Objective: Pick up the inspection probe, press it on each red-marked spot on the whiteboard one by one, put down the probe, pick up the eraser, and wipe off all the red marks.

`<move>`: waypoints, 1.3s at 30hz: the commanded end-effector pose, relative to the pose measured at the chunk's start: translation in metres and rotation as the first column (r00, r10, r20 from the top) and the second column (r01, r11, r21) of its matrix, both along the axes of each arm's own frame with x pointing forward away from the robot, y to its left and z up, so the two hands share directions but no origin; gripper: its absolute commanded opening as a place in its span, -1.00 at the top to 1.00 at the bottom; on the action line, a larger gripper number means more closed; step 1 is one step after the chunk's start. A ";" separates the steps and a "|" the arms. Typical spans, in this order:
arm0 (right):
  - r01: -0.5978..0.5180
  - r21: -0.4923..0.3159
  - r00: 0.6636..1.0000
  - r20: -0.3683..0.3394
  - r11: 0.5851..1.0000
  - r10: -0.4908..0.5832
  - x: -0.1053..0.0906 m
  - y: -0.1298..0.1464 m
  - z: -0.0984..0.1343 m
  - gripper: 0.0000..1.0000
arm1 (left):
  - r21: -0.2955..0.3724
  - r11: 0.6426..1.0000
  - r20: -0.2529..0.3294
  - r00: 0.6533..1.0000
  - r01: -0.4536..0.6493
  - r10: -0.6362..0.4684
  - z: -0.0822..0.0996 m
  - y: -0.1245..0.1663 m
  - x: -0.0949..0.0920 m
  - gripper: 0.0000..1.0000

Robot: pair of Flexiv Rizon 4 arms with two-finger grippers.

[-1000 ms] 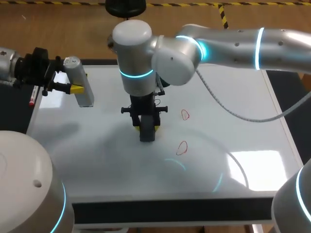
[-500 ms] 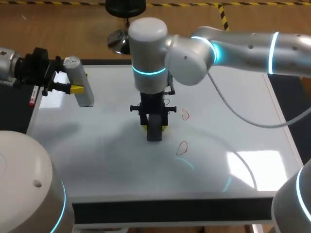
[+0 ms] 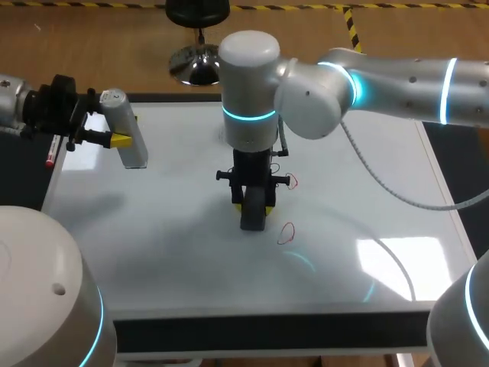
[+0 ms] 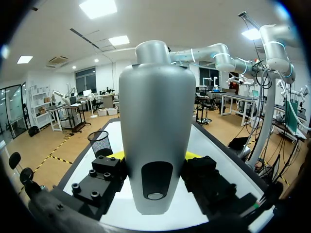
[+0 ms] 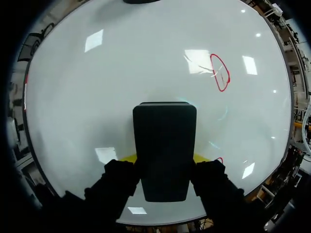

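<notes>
Whiteboard (image 3: 153,245) bears two red marks (image 3: 286,233) beside eraser (image 3: 253,222) in right pincer (image 3: 253,207).

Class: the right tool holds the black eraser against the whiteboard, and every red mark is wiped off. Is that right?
Not every mark. The right tool holds the black eraser against the whiteboard, but the right wrist view shows a red mark ahead of the eraser, unwiped.
</notes>
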State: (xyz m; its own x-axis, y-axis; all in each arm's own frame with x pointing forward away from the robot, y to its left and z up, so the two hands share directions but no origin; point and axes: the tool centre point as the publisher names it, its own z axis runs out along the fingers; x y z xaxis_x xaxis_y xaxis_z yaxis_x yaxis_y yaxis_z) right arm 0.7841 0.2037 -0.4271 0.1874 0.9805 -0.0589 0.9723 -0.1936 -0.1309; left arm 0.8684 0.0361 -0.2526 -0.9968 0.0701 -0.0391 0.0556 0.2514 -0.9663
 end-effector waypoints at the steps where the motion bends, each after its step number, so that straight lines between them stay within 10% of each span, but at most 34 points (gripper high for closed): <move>1: 0.007 0.008 1.000 0.017 1.000 -0.007 -0.014 -0.011 -0.035 1.00 | -0.001 1.000 0.000 1.000 0.003 -0.003 0.001 0.001 0.001 1.00; 20: -0.055 -0.093 0.996 0.071 0.994 0.061 -0.009 0.005 0.027 1.00 | -0.001 1.000 0.000 1.000 0.003 -0.003 0.001 0.001 0.001 1.00; 28: -0.141 -0.078 0.979 0.135 0.987 0.151 -0.014 0.015 0.044 1.00 | -0.001 1.000 0.000 1.000 0.003 -0.003 0.001 0.001 0.001 1.00; 31: -0.242 -0.080 0.929 0.270 0.967 0.255 -0.023 0.025 0.055 1.00 | -0.001 1.000 0.000 1.000 0.003 -0.003 0.001 0.001 0.001 1.00; 39: -0.242 -0.080 0.929 0.270 0.967 0.255 -0.023 0.025 0.055 1.00 | -0.001 1.000 0.000 1.000 0.003 -0.003 0.001 0.001 0.001 1.00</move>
